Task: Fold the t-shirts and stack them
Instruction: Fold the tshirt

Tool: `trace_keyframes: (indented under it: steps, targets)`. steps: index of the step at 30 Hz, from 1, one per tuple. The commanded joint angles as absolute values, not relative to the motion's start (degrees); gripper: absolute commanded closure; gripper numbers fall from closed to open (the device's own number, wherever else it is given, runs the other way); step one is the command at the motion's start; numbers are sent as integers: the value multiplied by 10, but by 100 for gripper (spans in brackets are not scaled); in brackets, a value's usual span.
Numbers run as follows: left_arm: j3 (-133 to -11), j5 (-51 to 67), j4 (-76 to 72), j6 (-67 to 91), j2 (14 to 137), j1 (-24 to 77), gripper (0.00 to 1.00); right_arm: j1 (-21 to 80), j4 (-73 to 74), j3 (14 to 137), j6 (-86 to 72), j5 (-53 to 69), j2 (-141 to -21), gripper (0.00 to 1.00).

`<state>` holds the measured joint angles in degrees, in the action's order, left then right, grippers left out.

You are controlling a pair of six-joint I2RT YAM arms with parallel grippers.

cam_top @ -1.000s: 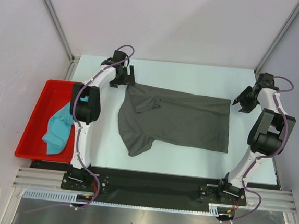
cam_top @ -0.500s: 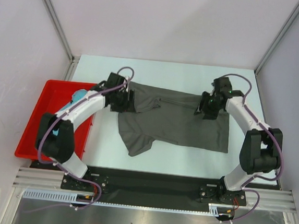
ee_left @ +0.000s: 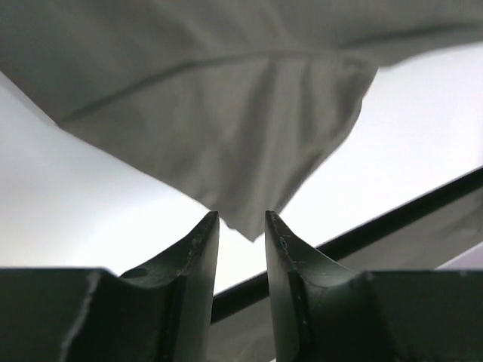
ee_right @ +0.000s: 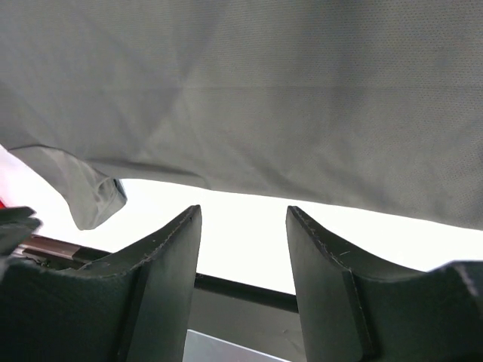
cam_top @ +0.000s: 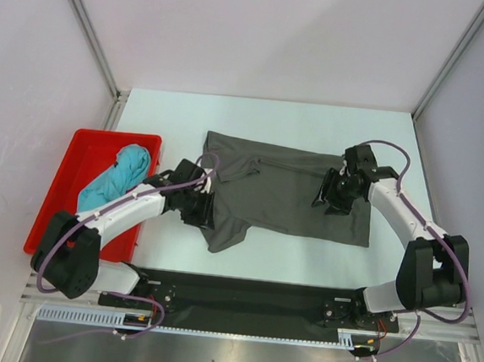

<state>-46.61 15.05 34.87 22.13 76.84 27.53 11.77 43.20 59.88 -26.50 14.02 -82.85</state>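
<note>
Nearest the table's (cam_top: 315, 124) near edge, the left gripper (ee_left: 240, 220) sits at the near-left sleeve (ee_left: 249, 151) of the dark grey t-shirt (cam_top: 292, 194). Its fingers (ee_left: 198, 253) stand a narrow gap apart. The sleeve's tip hangs at the mouth of that gap, and no cloth is pinched. Treat this as the approach to a sleeve grasp: a sleeve that sticks out must be turned in before the body can be folded square.

Further in, the right gripper (ee_right: 243, 215) hovers over the shirt's right half, towards the table's right edge. Its fingers are half open with nothing between them, and the near hem lies just ahead of them. You can judge this as readiness to hold or lift that side while the left arm works.

The shirt lies flat across the middle of the table, collar end to the left, with one flap already turned over near the far-left shoulder.

At the left edge, the teal t-shirt (cam_top: 117, 177) lies bunched in the red tray (cam_top: 57, 207), unfolded. Expect it to be handled second, then stacked.
</note>
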Motion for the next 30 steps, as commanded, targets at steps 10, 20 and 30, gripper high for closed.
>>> trace_keyframes:
  steps: [10,20,30]
  targets:
    - [-402,127,327,363,703,364,34,98,508,547,-286,69,-725,44]
    - [-344,105,319,437,667,363,29,-76,543,478,-310,46,-650,29]
    - [-359,125,279,424,714,353,49,-103,510,439,-332,87,-677,35]
